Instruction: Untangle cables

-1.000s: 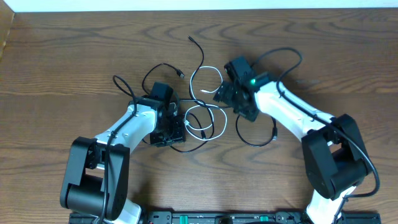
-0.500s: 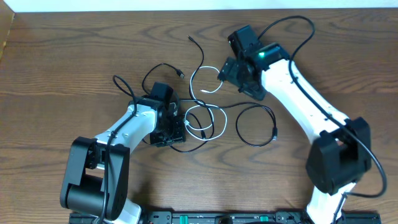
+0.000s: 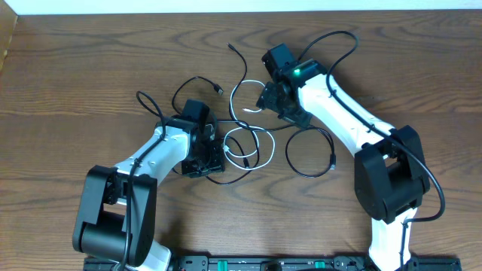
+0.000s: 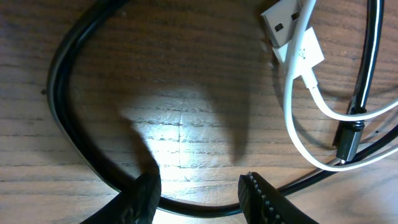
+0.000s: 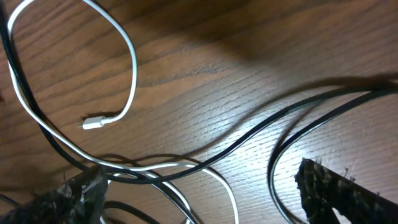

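Left claw [image 4: 199,183] stands part-open astride a black cable [image 4: 60,93]. Right claw [image 5: 199,177] gapes wide above the white cable [image 5: 133,62], mid-bench [image 3: 75,60].

White cable [image 5: 134,62]: lies flat on the tabletop [image 3: 90,60] in loose overlapping loops at the middle, with a flat USB plug [image 4: 281,23] on one end and a small plug [image 5: 93,122] on the other. Black cables [image 5: 249,134]: thread through and cross the white loops. Right of the tangle, curls into an oval loop [image 3: 288,154]. Thin black end [image 3: 232,49]: strays toward the far edge.
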